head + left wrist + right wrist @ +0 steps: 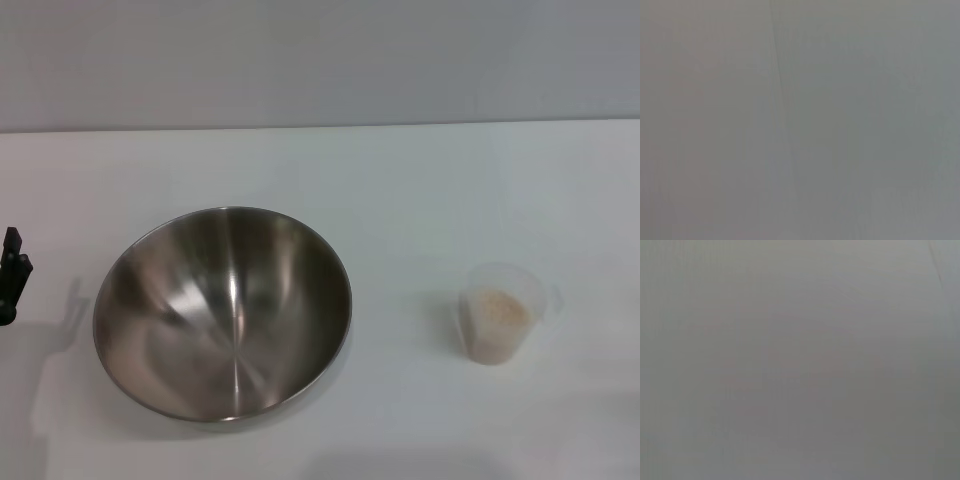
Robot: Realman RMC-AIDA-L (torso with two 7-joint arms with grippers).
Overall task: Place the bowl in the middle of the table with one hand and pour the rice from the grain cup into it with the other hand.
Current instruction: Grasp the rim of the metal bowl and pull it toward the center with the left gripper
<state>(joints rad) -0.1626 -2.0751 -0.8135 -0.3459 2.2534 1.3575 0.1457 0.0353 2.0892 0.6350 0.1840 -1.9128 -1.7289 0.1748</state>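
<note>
The table is a plain white matte surface filling most of the head view, with a grey wall behind its far edge.

The bowl stands upright on the table, left of centre. Its brushed steel inside reflects light and holds nothing. Its rim tilts slightly, the near side lower.

The cup stands upright on the table, right of the bowl and well apart from it. It is translucent, with a small lip facing right. The rice lies inside the cup as a pale heap. No grains show on the table or in the bowl.

The left gripper shows only as a dark part at the left edge of the head view, near the bowl's left side but apart from it. Whether its claw is open or closed cannot be told; nothing is seen in its hold.

The right gripper is out of view. Both wrist views show only a flat grey surface.
</note>
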